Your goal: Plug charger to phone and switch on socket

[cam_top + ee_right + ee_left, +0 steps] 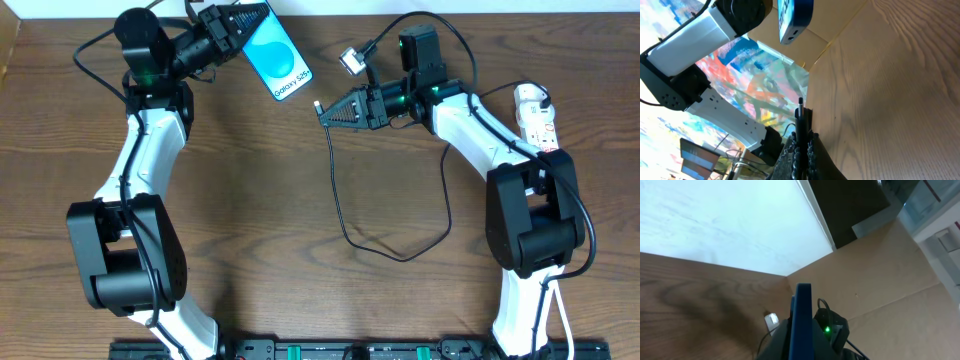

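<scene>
The left end effector [250, 22] is holding the slim cyan-screened smartphone [277, 58] aloft, port toward the right end effector [326, 113], which is pinching the tip of the thin black charger cable [338, 200] for insertion.

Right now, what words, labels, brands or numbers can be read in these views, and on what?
"Galaxy S25+": on the screen of the phone, overhead view.
Red markings on the socket: too small to read.
Wrist views: no readable text.
</scene>
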Controlling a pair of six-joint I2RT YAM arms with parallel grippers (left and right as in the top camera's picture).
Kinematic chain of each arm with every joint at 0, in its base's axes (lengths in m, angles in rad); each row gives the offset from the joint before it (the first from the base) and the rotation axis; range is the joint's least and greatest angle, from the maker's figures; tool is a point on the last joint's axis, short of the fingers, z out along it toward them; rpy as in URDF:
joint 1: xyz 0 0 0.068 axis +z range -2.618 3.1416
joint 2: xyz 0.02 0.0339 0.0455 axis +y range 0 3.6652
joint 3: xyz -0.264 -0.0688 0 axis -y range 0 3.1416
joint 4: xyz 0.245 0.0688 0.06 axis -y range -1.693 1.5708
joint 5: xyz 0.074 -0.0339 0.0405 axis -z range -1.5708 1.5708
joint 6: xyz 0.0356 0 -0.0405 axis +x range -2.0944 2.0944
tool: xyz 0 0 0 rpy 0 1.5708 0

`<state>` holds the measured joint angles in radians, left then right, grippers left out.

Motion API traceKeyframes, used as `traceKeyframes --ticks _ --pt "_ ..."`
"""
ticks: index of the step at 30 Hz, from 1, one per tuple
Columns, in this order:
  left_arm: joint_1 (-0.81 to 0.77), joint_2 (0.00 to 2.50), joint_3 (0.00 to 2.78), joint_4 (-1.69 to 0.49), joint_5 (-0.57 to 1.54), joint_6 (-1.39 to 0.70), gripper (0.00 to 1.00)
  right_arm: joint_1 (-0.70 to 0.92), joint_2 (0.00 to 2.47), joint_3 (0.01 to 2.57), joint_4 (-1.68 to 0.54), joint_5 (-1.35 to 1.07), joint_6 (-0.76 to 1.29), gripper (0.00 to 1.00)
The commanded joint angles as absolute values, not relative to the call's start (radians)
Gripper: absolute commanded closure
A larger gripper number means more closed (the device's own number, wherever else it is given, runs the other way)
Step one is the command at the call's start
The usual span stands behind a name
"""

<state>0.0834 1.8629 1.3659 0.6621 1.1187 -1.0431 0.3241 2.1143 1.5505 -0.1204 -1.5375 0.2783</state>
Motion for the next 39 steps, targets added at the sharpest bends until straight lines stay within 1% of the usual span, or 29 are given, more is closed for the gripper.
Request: traceKeyframes --ticks 1,11,29,36,39 --pt "0.083 1.842 1.376 0.675 1.134 -1.056 0.93 0.331 2.115 1.563 -0.114 -1.562 0.285 0.99" --pt "0.072 1.842 1.376 0.675 1.186 -1.056 0.93 0.355 2.115 1.563 0.009 -1.562 0.413 0.99" --pt "0.072 1.842 1.376 0.675 1.227 -1.055 0.93 0.389 2.115 1.563 0.013 -1.563 0.433 0.99" --pt "0.072 1.842 1.376 0.674 1.231 -1.056 0.93 0.39 2.115 1.563 0.065 -1.563 0.475 0.99" --pt "0.072 1.842 1.376 0.641 1.23 -1.055 0.93 0.398 2.115 1.563 0.072 -1.563 0.479 0.99"
